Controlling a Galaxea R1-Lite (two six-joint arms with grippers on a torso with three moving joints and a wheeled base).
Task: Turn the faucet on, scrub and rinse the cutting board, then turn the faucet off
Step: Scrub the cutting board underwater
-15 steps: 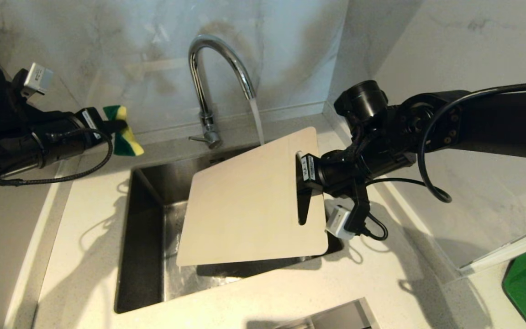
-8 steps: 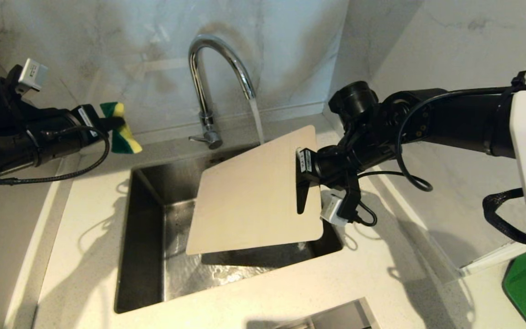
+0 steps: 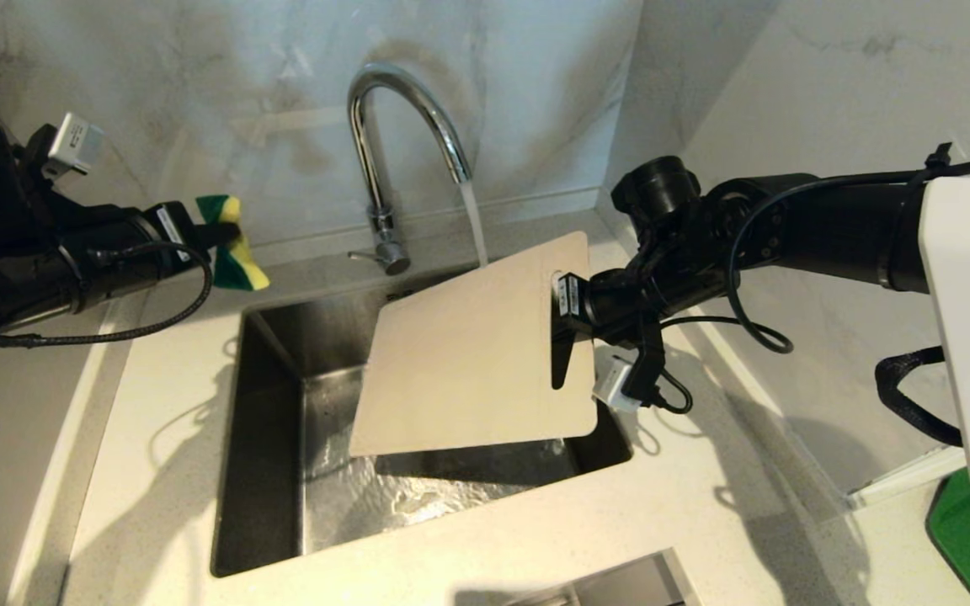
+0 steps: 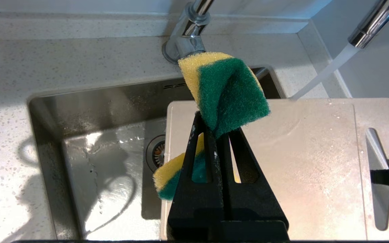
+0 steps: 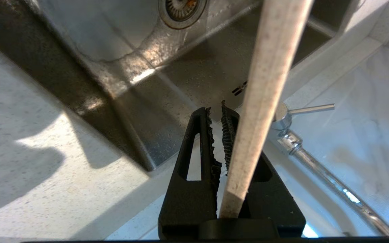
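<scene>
The cutting board (image 3: 472,353) hung tilted over the steel sink (image 3: 266,438), its raised far edge under the chrome faucet (image 3: 384,160), whose stream of water (image 3: 474,223) struck the board near that far edge. The right gripper (image 3: 559,316) reached in from the right and was clamped on the board's short edge at the slot handle (image 3: 558,362); in the right wrist view the board stood edge-on between its ribbed fingers (image 5: 228,135), pressed against one pad. The left gripper (image 3: 211,231) was held off to the left above the countertop (image 3: 157,404), well apart from the board, its jaws pinched together on a folded yellow-and-green sponge (image 3: 237,252). In the left wrist view the sponge (image 4: 225,91) bulged beyond the fingertips, and the sink drain (image 4: 154,153) showed just beside the board's edge. Water glistened on the sink floor.
</scene>
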